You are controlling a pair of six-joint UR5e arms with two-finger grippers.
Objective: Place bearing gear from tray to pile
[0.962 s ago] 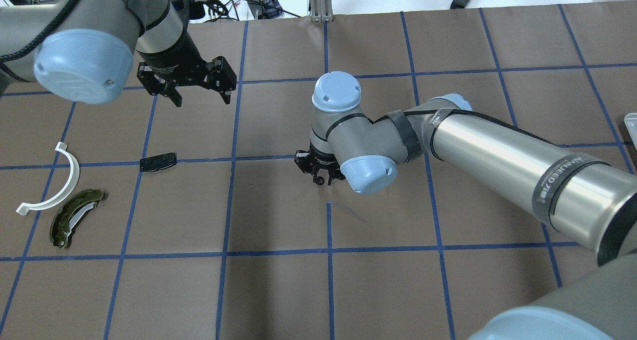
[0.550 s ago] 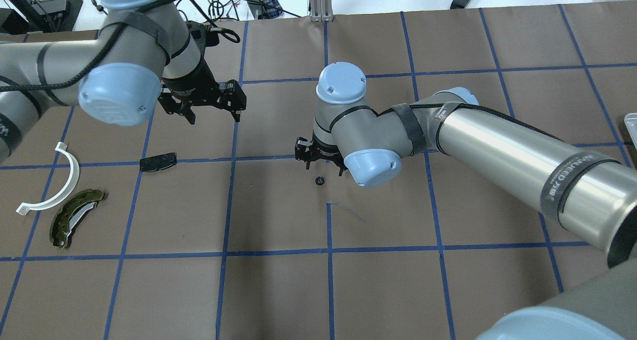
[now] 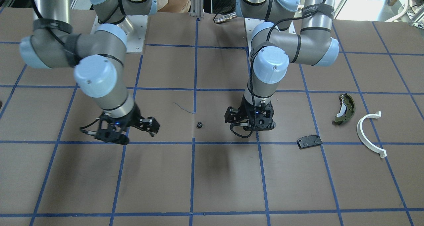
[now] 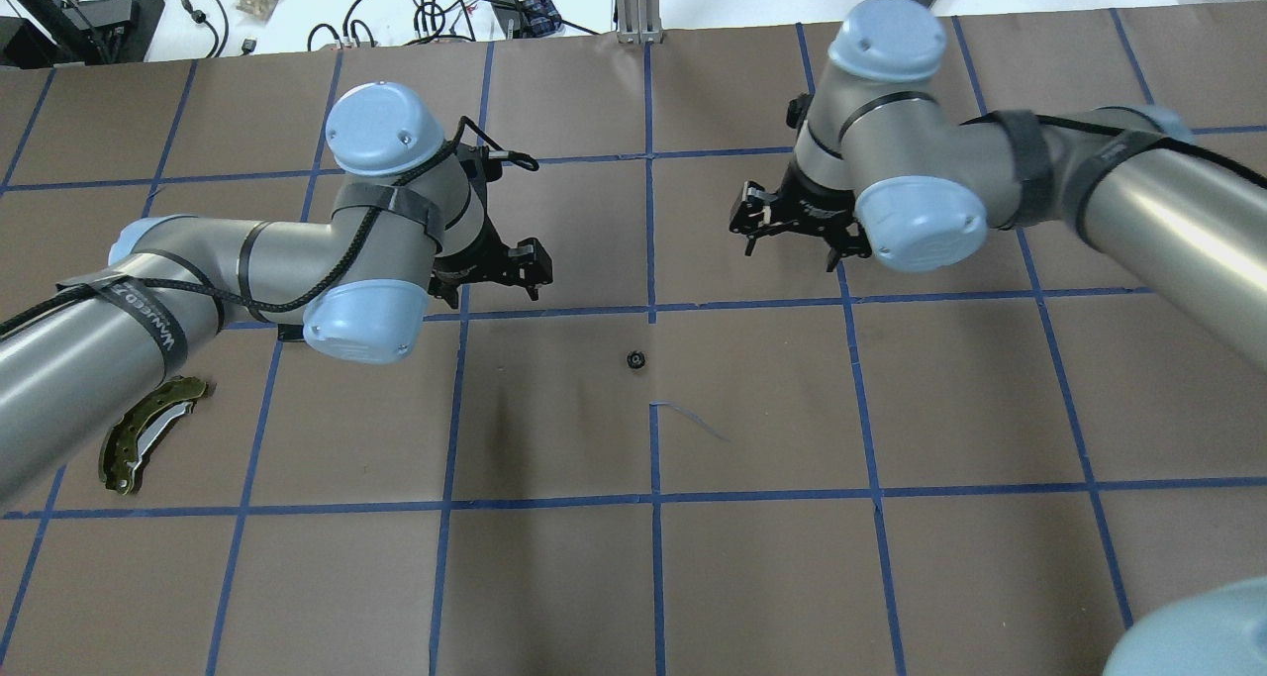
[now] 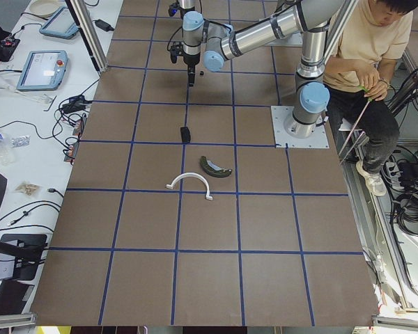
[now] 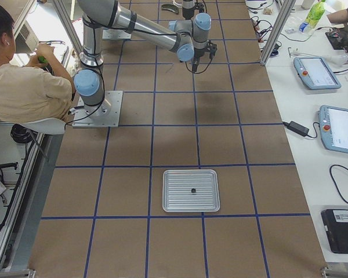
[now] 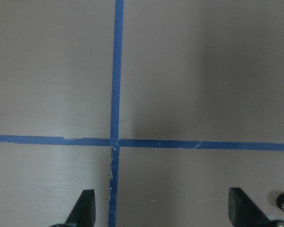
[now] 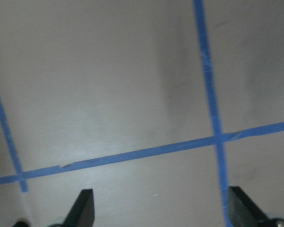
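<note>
Backed the right gripper (image 4: 791, 256) off the bearing gear (image 4: 635, 360) since a second ago, jaws wide and empty, and swung the left gripper (image 7: 163, 213) in near it, likewise wide and empty. Looks small, hard, light and apt to roll, so best pinched across its toothed rim where it lies on the worktop (image 4: 554, 577), well apart from the pile (image 5: 212, 167). Counted: one gear here, one dark speck (image 6: 193, 190) on the tray (image 6: 168, 191), one brake shoe (image 3: 344, 108), one white half-ring (image 3: 369, 133), one black pad plate (image 3: 309, 141).

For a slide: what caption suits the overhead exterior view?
Bearing gear lies alone mid-table between left gripper and right gripper, both with jaws open, neither touching it.
</note>
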